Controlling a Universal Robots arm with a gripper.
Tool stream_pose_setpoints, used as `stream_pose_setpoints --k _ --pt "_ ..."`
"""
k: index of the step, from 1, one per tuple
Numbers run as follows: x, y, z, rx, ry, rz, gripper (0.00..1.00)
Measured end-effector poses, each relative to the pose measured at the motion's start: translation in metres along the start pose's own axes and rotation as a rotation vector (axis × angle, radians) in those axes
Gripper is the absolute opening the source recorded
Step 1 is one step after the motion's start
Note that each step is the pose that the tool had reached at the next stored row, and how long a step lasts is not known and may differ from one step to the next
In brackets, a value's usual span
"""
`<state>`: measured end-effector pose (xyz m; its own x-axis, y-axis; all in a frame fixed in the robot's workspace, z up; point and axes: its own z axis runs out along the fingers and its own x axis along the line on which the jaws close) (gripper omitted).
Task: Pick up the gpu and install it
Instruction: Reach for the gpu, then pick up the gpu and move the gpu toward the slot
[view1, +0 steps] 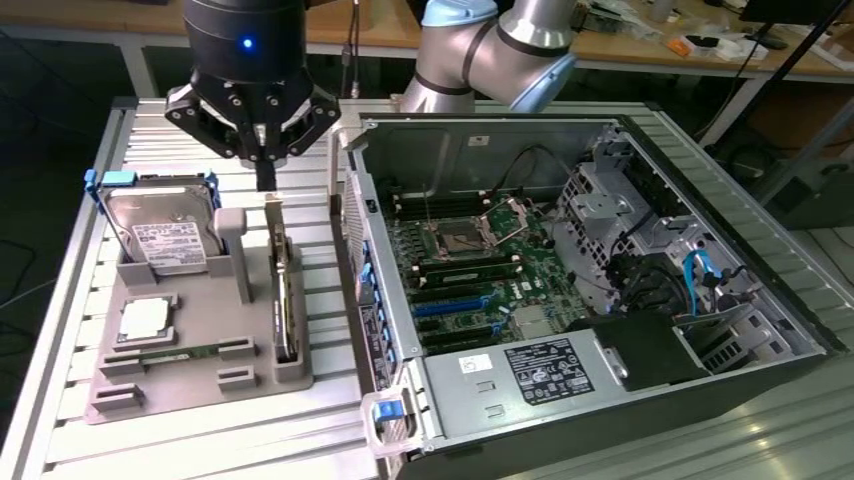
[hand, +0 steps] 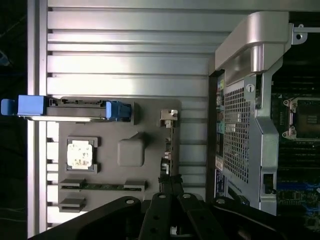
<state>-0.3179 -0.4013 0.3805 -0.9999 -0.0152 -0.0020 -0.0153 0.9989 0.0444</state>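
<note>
The gpu (view1: 282, 290) stands on its long edge in a slot of the grey holder (view1: 200, 385), its silvery bracket end toward the back. In the wrist view the gpu (hand: 168, 147) shows edge-on as a thin dark strip with the bracket at its far end. My gripper (view1: 266, 178) hangs just above the card's back end, apart from it, shut with nothing between its fingers. The dark fingers (hand: 161, 205) sit over the card's near end in the wrist view. The open computer case (view1: 561, 280) lies at the exterior view's right, with blue expansion slots (view1: 454, 305) on its motherboard.
On the holder also sit a silver hard drive (view1: 163, 238) in a blue caddy, a processor (view1: 144, 318) and a green memory stick (view1: 180, 352). The case's side wall (view1: 350, 250) rises close beside the card. A ribbed aluminium table (view1: 67, 330) carries everything.
</note>
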Motion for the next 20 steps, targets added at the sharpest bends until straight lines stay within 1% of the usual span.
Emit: stream_pose_setpoints --k 6,20 --pt "0.0030 -0.0101 -0.0003 -0.0001 -0.0001 0.000 0.11" --pt "0.0036 -0.0105 -0.0003 0.0000 0.0001 0.000 0.11"
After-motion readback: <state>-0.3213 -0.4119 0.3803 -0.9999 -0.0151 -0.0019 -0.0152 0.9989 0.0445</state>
